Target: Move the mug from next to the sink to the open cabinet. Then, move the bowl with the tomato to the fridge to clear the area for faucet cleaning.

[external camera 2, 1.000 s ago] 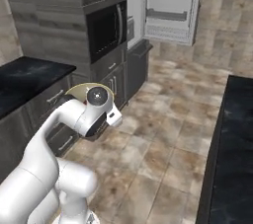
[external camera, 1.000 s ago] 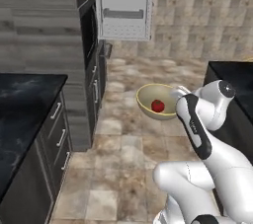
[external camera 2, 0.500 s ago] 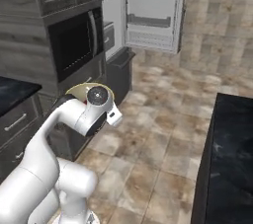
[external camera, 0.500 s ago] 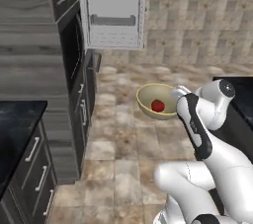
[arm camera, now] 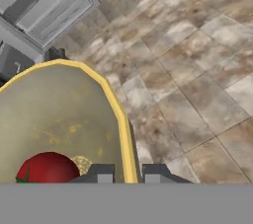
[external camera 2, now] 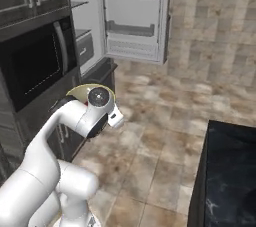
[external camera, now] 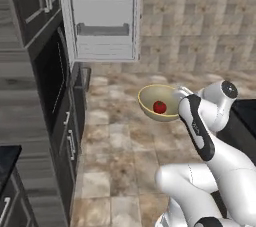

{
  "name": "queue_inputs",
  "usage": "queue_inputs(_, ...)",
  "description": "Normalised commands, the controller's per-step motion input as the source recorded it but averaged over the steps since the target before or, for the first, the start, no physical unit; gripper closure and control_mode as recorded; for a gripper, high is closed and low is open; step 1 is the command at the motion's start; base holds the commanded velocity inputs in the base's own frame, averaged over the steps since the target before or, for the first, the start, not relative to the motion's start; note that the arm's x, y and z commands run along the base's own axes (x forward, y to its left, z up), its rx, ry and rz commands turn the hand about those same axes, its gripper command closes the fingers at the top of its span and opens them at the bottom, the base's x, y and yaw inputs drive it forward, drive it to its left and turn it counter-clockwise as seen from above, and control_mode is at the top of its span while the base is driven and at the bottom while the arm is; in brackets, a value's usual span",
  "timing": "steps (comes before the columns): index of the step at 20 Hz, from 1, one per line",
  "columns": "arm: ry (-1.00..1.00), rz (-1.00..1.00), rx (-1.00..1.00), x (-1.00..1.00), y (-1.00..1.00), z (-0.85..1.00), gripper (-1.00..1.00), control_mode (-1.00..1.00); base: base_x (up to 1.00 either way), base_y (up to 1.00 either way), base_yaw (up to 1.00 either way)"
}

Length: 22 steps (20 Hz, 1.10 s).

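A beige and brown stone-tile floor (external camera: pixel 120 146) spreads across the room, meeting a tiled wall (external camera: pixel 200 16) of the same tones. Dark grey wood-grain cabinets (external camera: pixel 30 111) hold a black built-in oven (external camera 2: pixel 37 66). A black speckled bench (external camera 2: pixel 230 171) stands opposite.

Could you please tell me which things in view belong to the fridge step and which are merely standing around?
Part of the job:
- bowl, rim pinched in the gripper
- tomato, inside the bowl
- fridge, door open

Merely standing around:
- built-in oven
- black counter
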Motion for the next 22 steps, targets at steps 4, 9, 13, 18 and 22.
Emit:
queue_inputs(4, 0.0, 0.0, 0.0, 0.0, 0.0, 0.0, 1.0, 1.0, 1.0, 0.01, -0.15)
queue_inputs(9, 0.0, 0.0, 0.0, 0.0, 0.0, 0.0, 1.0, 1.0, 1.0, 0.08, -0.14)
queue_inputs(13, 0.0, 0.0, 0.0, 0.0, 0.0, 0.0, 1.0, 1.0, 1.0, 0.22, -0.02)
queue_inputs(18, 0.0, 0.0, 0.0, 0.0, 0.0, 0.0, 1.0, 1.0, 1.0, 0.29, 0.14)
queue_inputs(22, 0.0, 0.0, 0.0, 0.0, 0.0, 0.0, 1.0, 1.0, 1.0, 0.24, 0.42)
